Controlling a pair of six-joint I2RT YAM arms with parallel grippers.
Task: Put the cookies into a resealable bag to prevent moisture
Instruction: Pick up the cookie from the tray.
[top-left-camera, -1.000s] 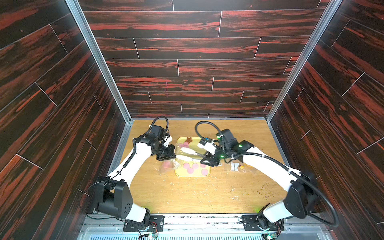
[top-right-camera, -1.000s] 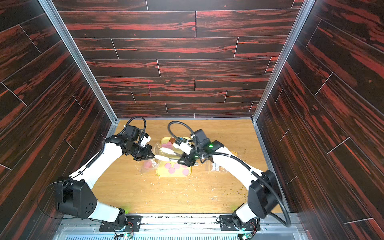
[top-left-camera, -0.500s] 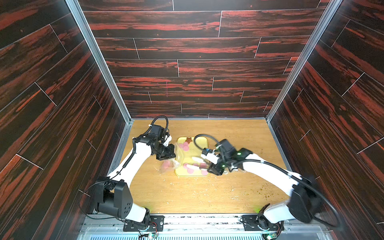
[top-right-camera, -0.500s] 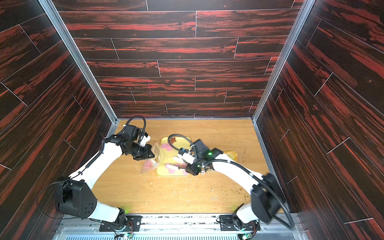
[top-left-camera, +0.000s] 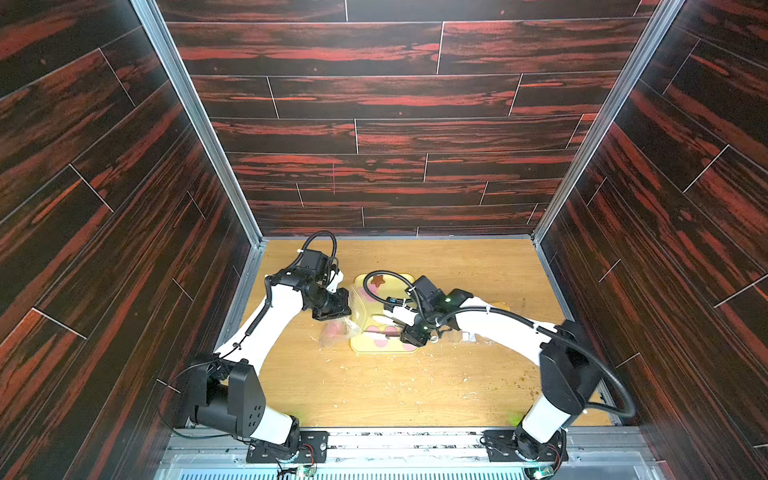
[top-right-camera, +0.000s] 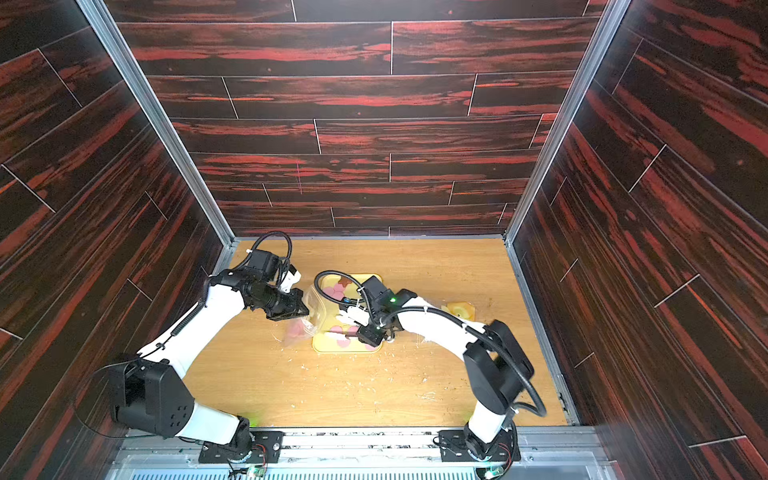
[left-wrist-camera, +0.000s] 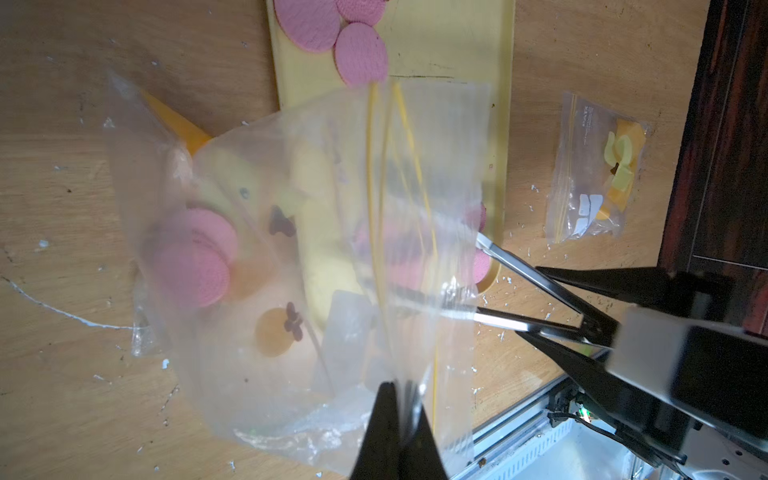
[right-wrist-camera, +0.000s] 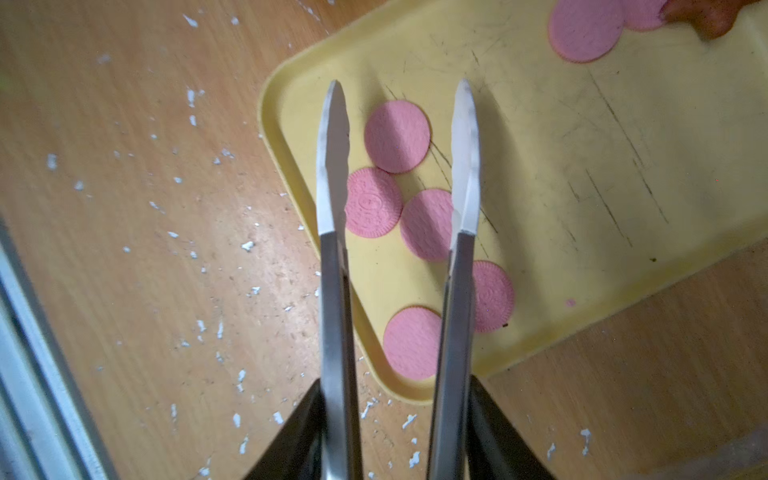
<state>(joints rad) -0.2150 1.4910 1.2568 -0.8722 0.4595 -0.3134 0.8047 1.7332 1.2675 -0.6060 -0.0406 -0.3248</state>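
The left gripper (left-wrist-camera: 401, 401) is pinched tight on the mouth edge of the clear resealable bag (left-wrist-camera: 291, 249), which hangs open left of centre in both top views, at the left edge of the yellow tray (right-wrist-camera: 582, 166). Two bagged cookies (left-wrist-camera: 195, 257) lie inside. The right gripper (right-wrist-camera: 395, 384) clasps metal tongs (right-wrist-camera: 334, 291), tips apart and empty, over five loose pink cookies (right-wrist-camera: 397, 136) at the tray's lower end in the top views. A brown star cookie (top-left-camera: 377, 280) sits at its upper end. A second printed bag (left-wrist-camera: 590, 166) lies on the wooden table (top-left-camera: 374, 395).

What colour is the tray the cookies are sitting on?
The tray is pale yellow, seen best in the right wrist view.
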